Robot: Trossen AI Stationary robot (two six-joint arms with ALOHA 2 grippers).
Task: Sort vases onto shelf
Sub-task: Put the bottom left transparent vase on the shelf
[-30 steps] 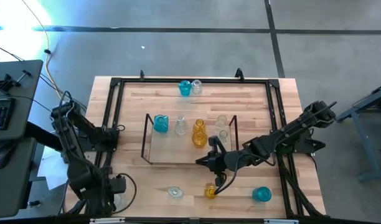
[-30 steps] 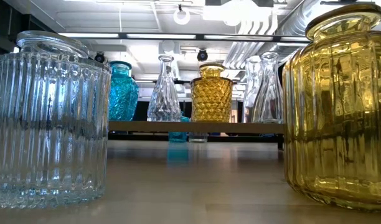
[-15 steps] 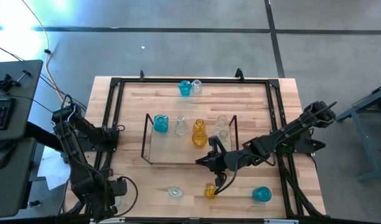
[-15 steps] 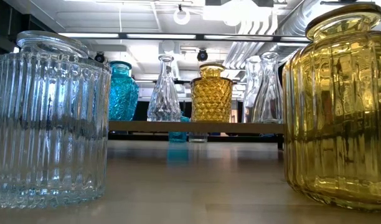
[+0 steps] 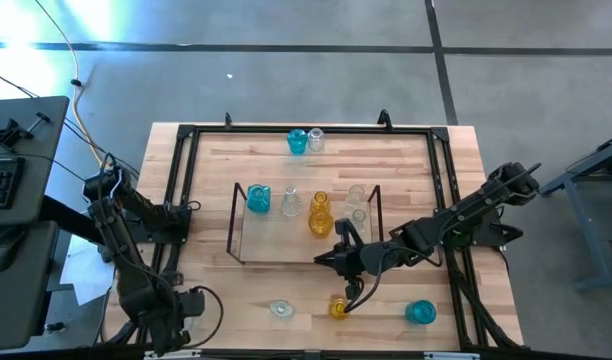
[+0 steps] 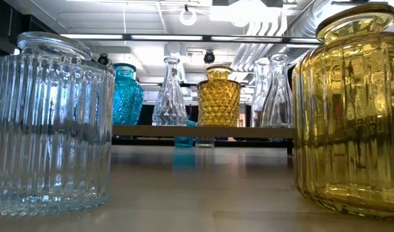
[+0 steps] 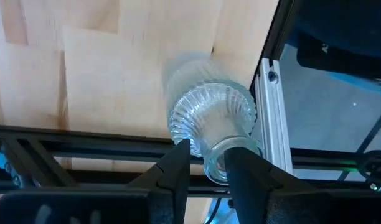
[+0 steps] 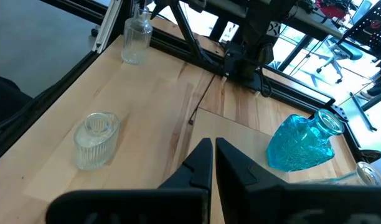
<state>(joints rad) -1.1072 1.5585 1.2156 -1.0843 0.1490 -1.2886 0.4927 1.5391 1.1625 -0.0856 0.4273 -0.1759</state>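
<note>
My left gripper [image 7: 209, 152] is at the table's near left corner [image 5: 189, 306], shut on a clear ribbed vase [image 7: 210, 118]. That vase also shows far off in the right wrist view [image 8: 136, 40]. My right gripper [image 8: 213, 149] is shut and empty above the shelf's near edge [image 5: 326, 258]. The shelf [image 5: 276, 238] carries a blue vase [image 5: 258, 198], a clear vase [image 5: 290, 203], two amber vases [image 5: 320, 215] and two clear vases [image 5: 357, 203], all standing on their bases. A clear jar [image 5: 280, 309], an amber vase [image 5: 338, 307] and a blue vase [image 5: 420, 312] stand by the near edge. My left gripper pinches the clear ribbed vase by its narrow neck [image 7: 215, 163] between the two fingers, which come from above and point down. The ribbed body [image 7: 212, 115] reaches away below the fingers. Whether its base rests on the table I cannot tell.
A blue vase [image 5: 297, 141] and a clear one [image 5: 315, 139] stand at the far edge. A black metal frame [image 5: 186, 132] edges the table, and its bar [image 7: 84, 138] crosses right by the held vase. In the low view a clear jar [image 6: 49, 122] and an amber vase [image 6: 351, 109] stand close.
My left arm has shifted a little toward the table's near edge, with its gripper staying at the near left corner. The right arm and the vases on the shelf and table have kept still.
</note>
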